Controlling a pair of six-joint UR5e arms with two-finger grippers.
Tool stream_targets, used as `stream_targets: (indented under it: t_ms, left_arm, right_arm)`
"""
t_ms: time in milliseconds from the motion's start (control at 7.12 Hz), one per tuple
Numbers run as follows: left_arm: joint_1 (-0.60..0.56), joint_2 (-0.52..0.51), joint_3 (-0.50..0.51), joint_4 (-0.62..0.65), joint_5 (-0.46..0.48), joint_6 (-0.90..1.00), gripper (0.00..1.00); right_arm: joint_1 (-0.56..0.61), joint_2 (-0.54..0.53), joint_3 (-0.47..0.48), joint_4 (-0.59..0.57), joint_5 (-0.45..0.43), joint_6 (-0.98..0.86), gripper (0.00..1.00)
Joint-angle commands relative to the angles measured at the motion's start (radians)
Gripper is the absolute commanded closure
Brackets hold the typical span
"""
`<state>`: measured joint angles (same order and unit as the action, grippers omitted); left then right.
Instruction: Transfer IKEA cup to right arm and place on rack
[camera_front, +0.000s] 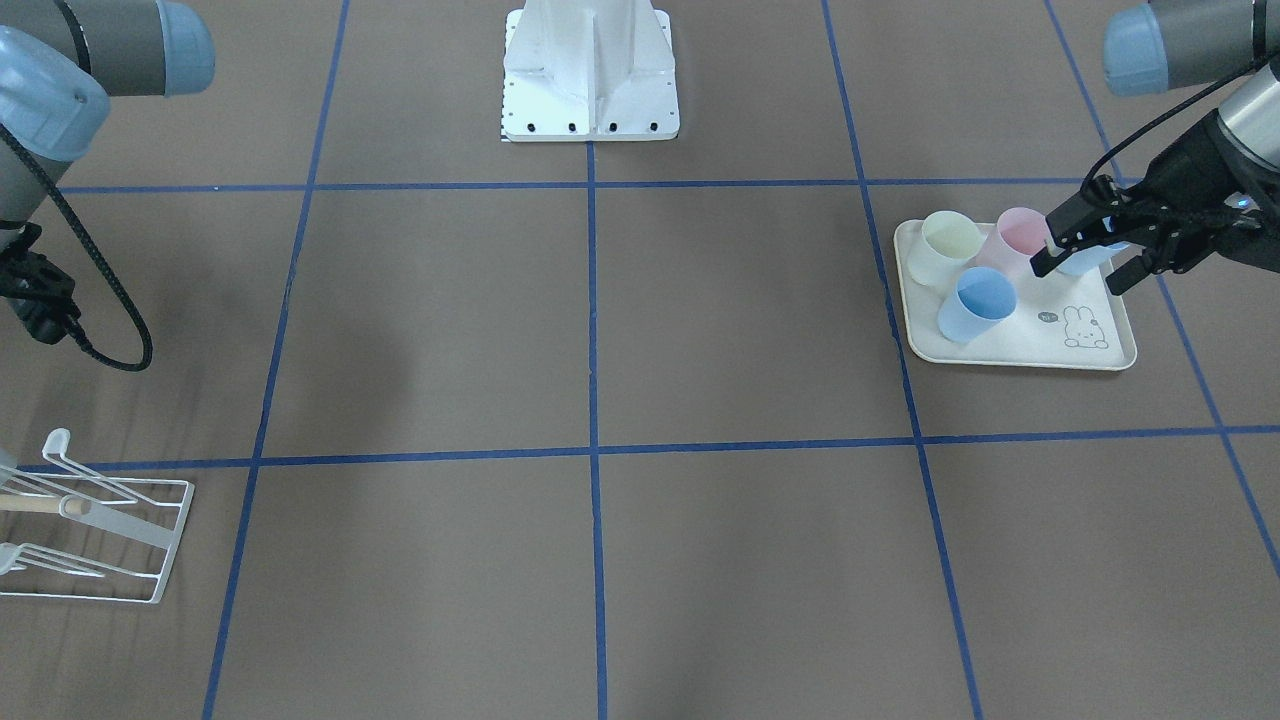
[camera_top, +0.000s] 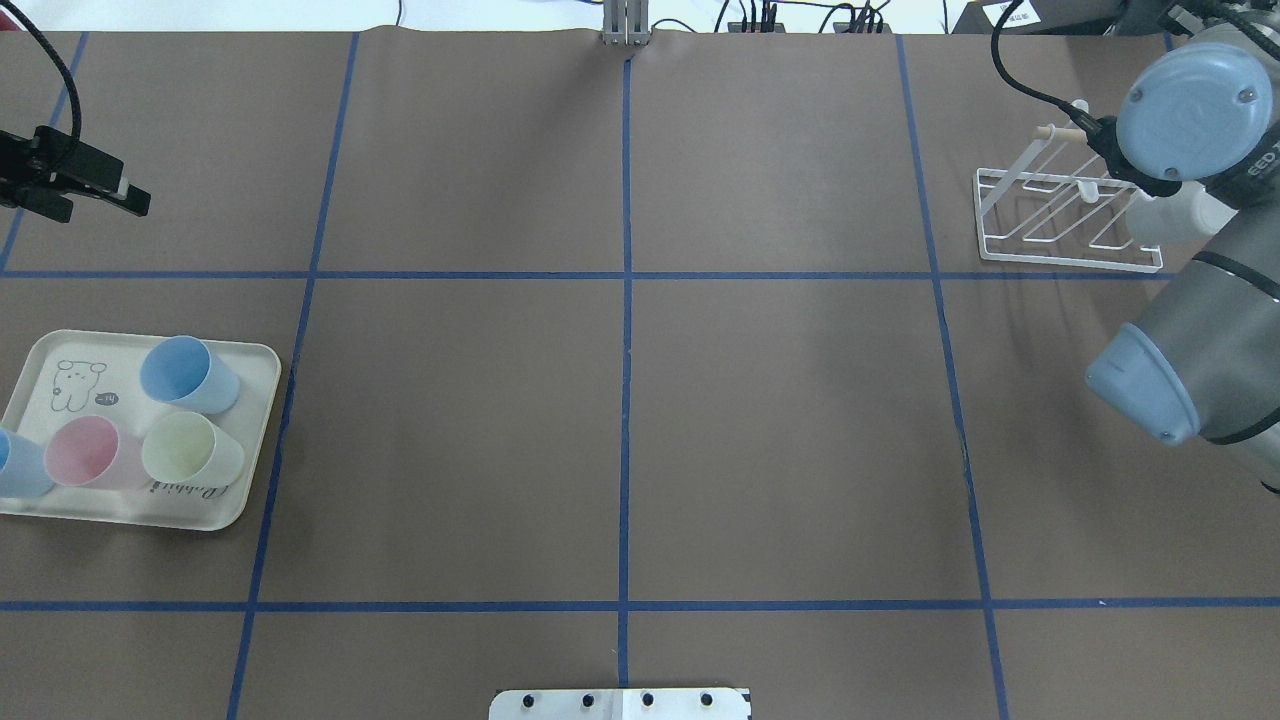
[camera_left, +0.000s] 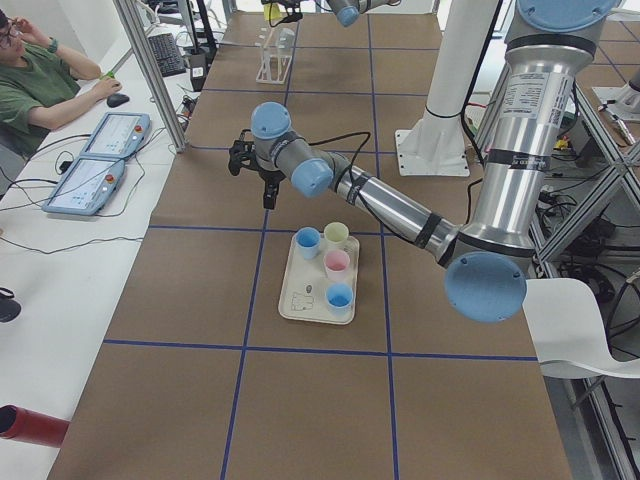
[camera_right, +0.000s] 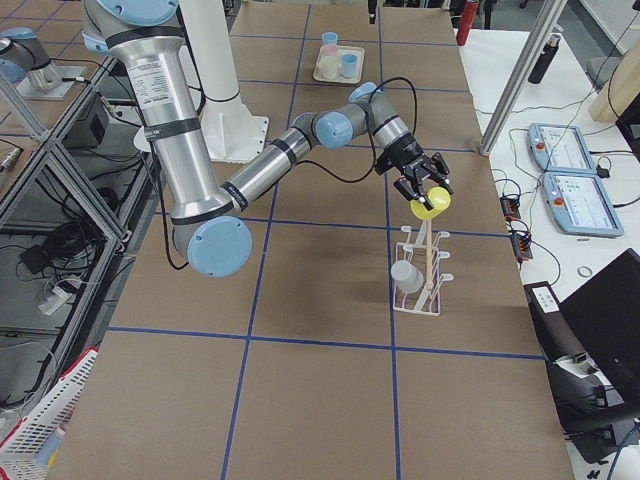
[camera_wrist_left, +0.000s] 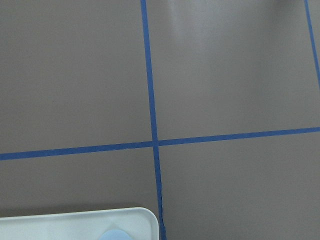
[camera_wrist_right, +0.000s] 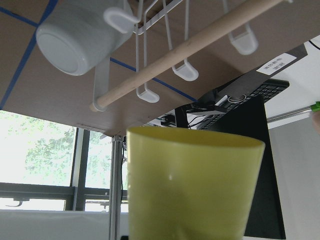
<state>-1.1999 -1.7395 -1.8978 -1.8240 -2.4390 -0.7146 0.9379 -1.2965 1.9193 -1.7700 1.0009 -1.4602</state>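
Silver-grey with pale blue joint caps, the right arm (camera_right: 300, 140) stretches out over the table (camera_top: 780, 420). Its wrist bends down just above the rack (camera_right: 420, 285). The right gripper (camera_right: 425, 190) has its black linkage fingers clasped round the yellow cup (camera_wrist_right: 192, 190), which hangs directly over the rack's top without touching it. The cup is smooth, matte plastic, a plain tapered tumbler. The rack is thin white wire with upturned, rounded prongs and a light wooden dowel (camera_wrist_right: 190, 47) running through it. A white cup (camera_wrist_right: 75, 42) sits hooked on one prong.

Far across the table from the rack, the left arm (camera_left: 380, 205) reaches out nearly level with its wrist pointing down. The left gripper (camera_front: 1080, 276) hovers high, its slim fingers spread and holding nothing. Below it, and equally far from the rack, lies a cream tray (camera_front: 1040, 345) with rounded corners. It carries a line drawing of a rabbit and four pastel tumblers, two blue, one pink and one pale yellow-green.

Lettering on the right arm's sleeve is cut off by the overhead view's edge. The script on the tray's rim is too small to read with certainty.
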Motion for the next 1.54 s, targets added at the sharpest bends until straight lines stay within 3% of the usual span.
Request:
stream_targets:
  t_ms: [0,421,1404]
  left_arm:
    - [0.002,0.000,0.000,0.000,0.000,-0.002,0.00]
    - [0.003,0.012,0.000,-0.001,0.002,-0.002,0.00]
    - [0.005,0.012,0.000,-0.001,0.002,-0.002,0.00]
  right_arm:
    - [-0.016,-0.014,-0.008,0.001,-0.005,0.044,0.61]
    - [-0.071,-0.059,-0.026,0.001,-0.060,0.121,0.60]
    - [-0.113,-0.073,-0.085,0.001,-0.117,0.142,0.40]
